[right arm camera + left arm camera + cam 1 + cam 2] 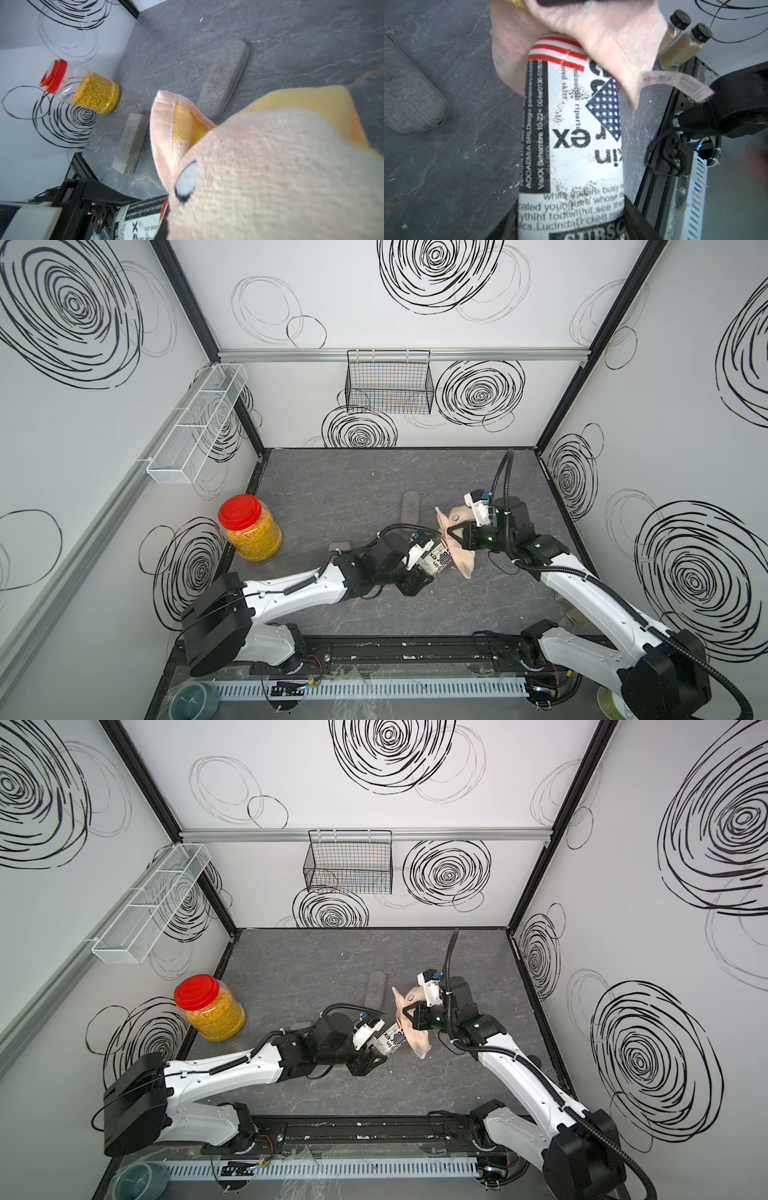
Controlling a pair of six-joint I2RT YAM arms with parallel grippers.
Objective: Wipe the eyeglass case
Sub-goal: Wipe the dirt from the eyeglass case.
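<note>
The eyeglass case [438, 562] [390, 1042] is white with newspaper print, red stripes and a blue star patch. It is held above the table near the middle. My left gripper [424, 572] is shut on one end of it; in the left wrist view the case [571, 135] runs out from between the jaws. A pink and yellow cloth [465, 562] [417, 1042] drapes over the case's far end [581, 25]. My right gripper [455, 533] [409, 1013] is shut on that cloth. In the right wrist view the cloth [270, 176] hides the jaws, with the case [141, 224] just beside it.
A grey fabric case [410, 508] [224, 79] lies on the slate table behind the grippers. A smaller grey block [340, 547] [131, 143] lies by the left arm. A red-lidded jar of yellow grains [249, 529] stands at the left wall. Two small bottles [679, 43] stand near the front rail.
</note>
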